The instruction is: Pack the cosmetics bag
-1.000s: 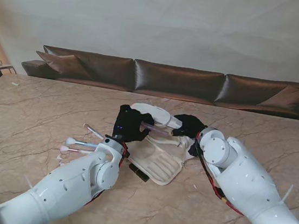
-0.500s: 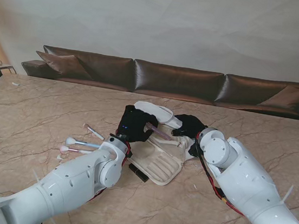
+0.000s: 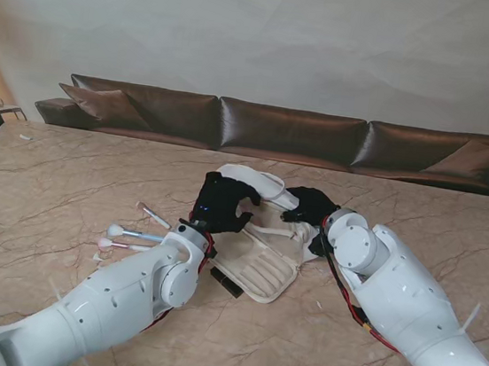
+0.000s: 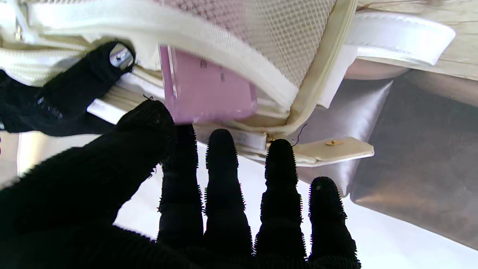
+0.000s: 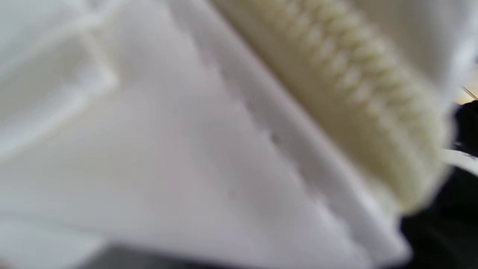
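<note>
Left wrist view shows the cream cosmetics bag (image 4: pixel 239 41), mesh-lined and zip-edged, with a flat pink case (image 4: pixel 209 91) tucked inside; the black-gloved left hand (image 4: pixel 224 194) is spread, holding nothing. The bag lies open mid-table (image 3: pixel 65 188). Right hand (image 3: pixel 310 205) pinches its rim.

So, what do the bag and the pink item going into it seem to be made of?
The cosmetics bag looks like smooth cream faux leather with a mesh inner pocket and a zip. The pink item seems to be translucent hard plastic: flat faces, sharp clear edge.
</note>
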### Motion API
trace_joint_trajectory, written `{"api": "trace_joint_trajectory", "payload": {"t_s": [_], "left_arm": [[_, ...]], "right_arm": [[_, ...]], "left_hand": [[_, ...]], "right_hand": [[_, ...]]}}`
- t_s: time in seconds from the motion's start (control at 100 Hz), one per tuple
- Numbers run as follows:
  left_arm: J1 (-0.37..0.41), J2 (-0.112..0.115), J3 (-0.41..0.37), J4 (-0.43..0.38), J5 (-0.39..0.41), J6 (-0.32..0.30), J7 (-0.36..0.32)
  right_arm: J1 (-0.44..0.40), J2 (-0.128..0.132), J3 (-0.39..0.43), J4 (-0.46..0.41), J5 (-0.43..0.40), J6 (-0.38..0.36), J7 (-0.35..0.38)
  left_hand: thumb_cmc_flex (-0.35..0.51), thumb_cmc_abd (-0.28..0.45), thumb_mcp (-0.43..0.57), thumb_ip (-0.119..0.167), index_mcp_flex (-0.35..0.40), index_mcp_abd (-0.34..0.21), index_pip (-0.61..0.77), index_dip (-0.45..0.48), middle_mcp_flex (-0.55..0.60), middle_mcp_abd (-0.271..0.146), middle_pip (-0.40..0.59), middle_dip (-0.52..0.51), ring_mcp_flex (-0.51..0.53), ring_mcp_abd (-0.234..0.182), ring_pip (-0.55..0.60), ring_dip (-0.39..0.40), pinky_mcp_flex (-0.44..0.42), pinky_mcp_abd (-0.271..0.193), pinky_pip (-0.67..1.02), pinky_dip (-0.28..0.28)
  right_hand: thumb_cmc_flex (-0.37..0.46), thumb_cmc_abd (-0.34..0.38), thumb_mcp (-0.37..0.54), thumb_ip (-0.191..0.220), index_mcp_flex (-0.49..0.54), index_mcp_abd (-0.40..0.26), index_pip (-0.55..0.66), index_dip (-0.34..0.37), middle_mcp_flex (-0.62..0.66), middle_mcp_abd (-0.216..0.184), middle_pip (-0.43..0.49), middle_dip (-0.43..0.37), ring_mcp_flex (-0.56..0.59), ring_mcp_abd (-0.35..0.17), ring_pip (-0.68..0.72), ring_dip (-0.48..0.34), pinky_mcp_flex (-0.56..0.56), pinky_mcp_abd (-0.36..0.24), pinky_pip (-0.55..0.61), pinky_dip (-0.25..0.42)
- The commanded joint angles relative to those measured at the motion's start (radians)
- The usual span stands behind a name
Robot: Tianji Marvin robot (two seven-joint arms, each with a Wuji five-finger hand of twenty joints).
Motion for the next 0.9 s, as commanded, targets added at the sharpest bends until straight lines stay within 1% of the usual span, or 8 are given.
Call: {"api": "trace_joint_trajectory", "payload": {"t_s": [0.0,0.13,0.36,0.51,0.57,0.65,0.73,0.89], "left_arm": [[0.017,0.016,-0.018,-0.038,0.001,0.014,-0.011],[0.039,0.039,-0.058,-0.079,0.006,0.035,-0.052],[0.029,0.049,-0.046,-0.063,0.019,0.039,-0.08],[0.021,0.048,-0.031,-0.039,0.02,0.03,-0.081],[0.016,0.048,-0.022,-0.029,0.023,0.019,-0.08],[0.005,0.037,-0.007,0.0,0.022,0.002,-0.05],[-0.009,0.031,0.011,0.018,0.03,-0.006,-0.031],[-0.031,0.024,0.04,0.042,0.036,-0.021,-0.025]], "right_arm": [[-0.013,-0.007,-0.005,-0.008,-0.001,-0.001,0.005],[-0.013,-0.007,-0.005,-0.005,0.002,0.001,0.008],[-0.015,-0.011,-0.007,-0.01,0.008,0.003,0.001],[-0.014,-0.009,-0.005,-0.016,0.004,0.002,0.004],[-0.013,-0.008,-0.005,-0.017,0.003,0.002,0.005],[-0.013,-0.008,-0.003,-0.017,0.002,0.003,0.005],[-0.014,-0.008,-0.002,-0.016,0.002,0.002,0.004],[-0.017,-0.006,0.003,-0.019,0.003,0.005,0.007]], "left_hand": [[-0.03,0.022,0.032,0.045,-0.034,0.018,-0.035,0.017,-0.085,0.017,-0.059,-0.037,-0.022,-0.023,-0.02,-0.01,-0.008,0.003,-0.002,0.002],[-0.008,0.013,0.016,0.042,-0.022,0.011,-0.021,0.033,-0.07,0.02,-0.049,-0.038,0.01,-0.021,-0.008,-0.008,0.036,0.023,0.015,0.012],[0.011,0.029,0.033,0.053,-0.025,0.024,-0.031,0.027,-0.05,0.012,-0.034,-0.028,0.093,-0.029,0.025,0.009,0.119,0.038,0.056,0.028],[0.0,0.02,0.084,0.092,-0.026,0.002,-0.089,0.022,-0.042,-0.008,-0.004,0.009,0.116,-0.031,0.046,0.041,0.132,0.045,0.069,0.026],[0.004,-0.002,0.082,0.079,-0.006,-0.033,-0.095,0.032,-0.04,-0.033,0.047,0.075,0.119,-0.03,0.086,0.093,0.133,0.049,0.07,0.025],[0.031,-0.042,0.042,0.033,0.04,-0.076,-0.056,0.008,0.041,-0.085,0.074,0.407,0.147,-0.027,0.17,0.216,0.144,0.05,0.089,0.039],[0.056,-0.081,-0.009,0.014,0.073,-0.097,-0.008,-0.01,0.127,-0.12,0.076,0.572,0.187,-0.026,0.229,0.283,0.164,0.056,0.111,0.048],[0.066,-0.109,-0.01,0.006,0.161,-0.138,0.078,-0.064,0.255,-0.153,0.088,0.63,0.277,-0.021,0.277,0.311,0.209,0.066,0.145,0.061]], "right_hand": [[0.073,0.039,0.088,0.001,0.068,-0.153,0.092,0.017,0.05,-0.027,0.014,0.018,0.093,-0.023,0.094,0.025,0.023,0.003,0.053,0.012],[0.073,0.039,0.088,0.001,0.067,-0.153,0.093,0.016,0.051,-0.027,0.015,0.017,0.094,-0.022,0.095,0.025,0.024,0.003,0.053,0.011],[0.072,0.038,0.089,0.001,0.066,-0.154,0.093,0.015,0.051,-0.026,0.015,0.017,0.094,-0.022,0.096,0.024,0.025,0.002,0.055,0.011],[0.071,0.037,0.089,0.001,0.066,-0.153,0.095,0.015,0.051,-0.027,0.015,0.016,0.094,-0.023,0.096,0.024,0.025,0.002,0.055,0.011],[0.072,0.037,0.089,0.001,0.067,-0.152,0.095,0.014,0.052,-0.027,0.016,0.016,0.095,-0.024,0.097,0.024,0.025,0.003,0.055,0.01],[0.071,0.037,0.089,0.001,0.067,-0.154,0.095,0.014,0.051,-0.026,0.016,0.017,0.095,-0.024,0.097,0.024,0.025,0.003,0.055,0.01],[0.071,0.036,0.09,0.0,0.067,-0.154,0.095,0.014,0.052,-0.028,0.016,0.017,0.094,-0.023,0.097,0.024,0.025,0.003,0.055,0.01],[0.07,0.035,0.091,0.0,0.066,-0.156,0.096,0.014,0.051,-0.028,0.016,0.016,0.094,-0.022,0.097,0.024,0.025,0.004,0.055,0.01]]}}
